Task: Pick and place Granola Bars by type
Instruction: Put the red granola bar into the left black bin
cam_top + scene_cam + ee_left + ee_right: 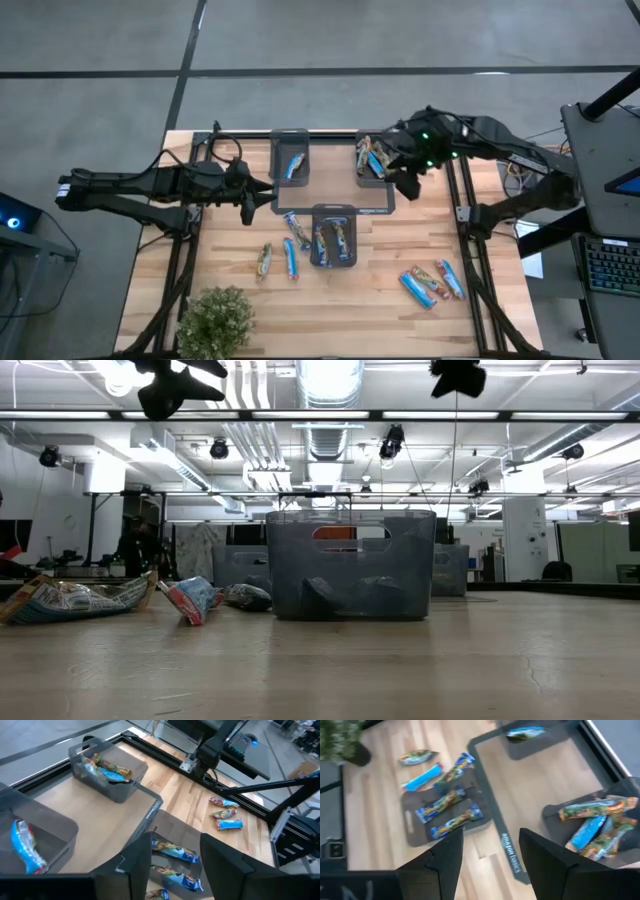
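Granola bars in shiny blue wrappers lie about the table. Three bars (290, 245) lie loose left of the near-middle tray (334, 212), and three more (432, 283) lie toward the right near corner. More bars lie in the near-middle tray, one (295, 165) in the far-left tray and several (372, 158) in the far-right tray. My left gripper (264, 188) hovers open and empty left of the trays; in its wrist view its fingers (175, 865) stand above the near-middle tray's bars (174, 851). My right gripper (405, 182) hovers open and empty beside the far-right tray (595, 827).
A flat dark frame (385, 210) lies between the three trays. A potted plant (215, 320) stands at the near left corner. Black rails (465, 240) run along the table's sides. Bare wood shows along the near edge between the bar groups.
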Robot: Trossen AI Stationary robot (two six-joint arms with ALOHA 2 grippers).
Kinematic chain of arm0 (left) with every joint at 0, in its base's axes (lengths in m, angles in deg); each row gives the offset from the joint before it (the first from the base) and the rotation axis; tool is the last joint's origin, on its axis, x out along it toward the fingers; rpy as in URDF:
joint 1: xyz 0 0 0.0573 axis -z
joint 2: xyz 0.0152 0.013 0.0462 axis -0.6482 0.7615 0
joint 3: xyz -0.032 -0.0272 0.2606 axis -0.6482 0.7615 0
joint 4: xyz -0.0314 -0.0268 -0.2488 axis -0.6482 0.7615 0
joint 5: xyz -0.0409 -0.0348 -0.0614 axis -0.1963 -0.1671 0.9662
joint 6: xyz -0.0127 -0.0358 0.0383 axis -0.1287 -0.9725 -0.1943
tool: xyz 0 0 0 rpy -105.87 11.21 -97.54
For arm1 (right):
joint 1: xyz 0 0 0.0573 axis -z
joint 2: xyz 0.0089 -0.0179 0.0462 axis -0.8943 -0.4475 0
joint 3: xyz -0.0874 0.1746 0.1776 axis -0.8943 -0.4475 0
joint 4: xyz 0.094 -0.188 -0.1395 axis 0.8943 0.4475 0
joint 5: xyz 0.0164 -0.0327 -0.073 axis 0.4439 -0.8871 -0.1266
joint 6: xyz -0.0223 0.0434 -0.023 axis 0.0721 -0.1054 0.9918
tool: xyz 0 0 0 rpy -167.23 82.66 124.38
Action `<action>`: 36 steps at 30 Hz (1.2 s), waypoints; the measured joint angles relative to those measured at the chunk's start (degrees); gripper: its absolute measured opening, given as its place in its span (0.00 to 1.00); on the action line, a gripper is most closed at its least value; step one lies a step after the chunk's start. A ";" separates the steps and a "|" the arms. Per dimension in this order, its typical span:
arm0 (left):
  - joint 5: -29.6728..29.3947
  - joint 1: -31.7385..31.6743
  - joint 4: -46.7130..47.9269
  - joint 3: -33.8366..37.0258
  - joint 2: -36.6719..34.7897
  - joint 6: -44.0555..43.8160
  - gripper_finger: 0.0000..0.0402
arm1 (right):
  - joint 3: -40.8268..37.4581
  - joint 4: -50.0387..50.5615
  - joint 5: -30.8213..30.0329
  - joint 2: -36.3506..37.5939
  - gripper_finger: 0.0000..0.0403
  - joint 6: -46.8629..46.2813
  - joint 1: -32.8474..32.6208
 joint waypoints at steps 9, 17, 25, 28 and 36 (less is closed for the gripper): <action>1.58 0.00 -0.04 -5.14 3.12 3.28 0.42 | 0.00 2.45 -0.61 3.47 0.45 -5.18 -3.43; 4.14 0.00 18.03 -17.86 12.50 6.75 0.42 | -0.21 2.80 -0.95 3.54 0.46 -5.24 -3.67; 12.79 1.01 27.37 -27.09 22.27 14.93 0.42 | -1.47 3.88 -0.98 3.54 0.46 -4.27 -3.67; 16.18 2.57 28.49 -28.56 25.29 21.45 0.42 | -2.31 3.88 -0.98 3.55 0.46 -4.24 -3.67; 17.22 7.05 29.15 -28.92 31.67 32.31 0.42 | -4.48 3.84 -0.98 3.56 0.46 -4.22 -3.65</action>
